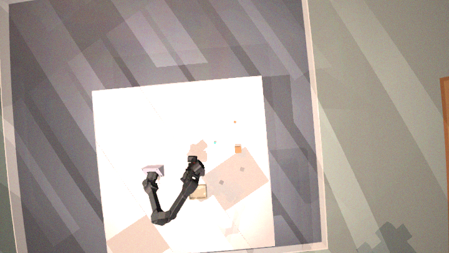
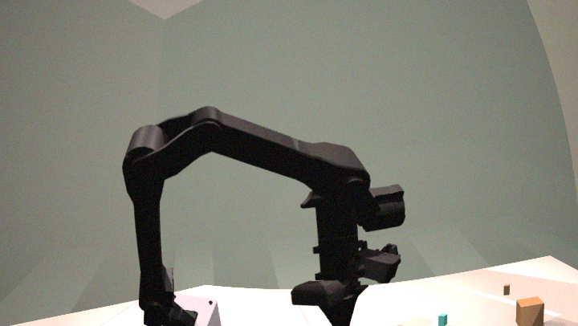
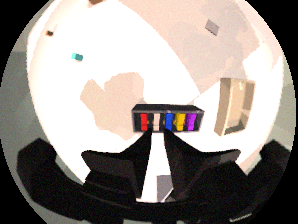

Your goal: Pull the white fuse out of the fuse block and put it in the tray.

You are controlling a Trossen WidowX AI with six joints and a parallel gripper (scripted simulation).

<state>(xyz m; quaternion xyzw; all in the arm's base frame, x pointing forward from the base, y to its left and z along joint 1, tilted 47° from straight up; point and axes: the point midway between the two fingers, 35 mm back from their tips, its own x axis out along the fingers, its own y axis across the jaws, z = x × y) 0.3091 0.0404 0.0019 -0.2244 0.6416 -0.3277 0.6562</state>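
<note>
White table in a grey-green room

A white table top (image 1: 176, 119) is set on a grey floor (image 1: 62, 94) crossed by slanting bands of light and shadow. Plain grey-green walls (image 2: 364, 80) are seen behind it.

1. We see a bare test cell, not a home or shop: plain grey-green walls (image 2: 405, 80) enclose it, with no furniture.
2. A single white square table (image 1: 131, 125) stands on a grey floor (image 1: 62, 78) bordered by a pale raised edge.
3. A dark robot arm (image 2: 242, 145) is mounted on the table, with a few small coloured blocks (image 2: 529, 311) scattered on it.
</note>
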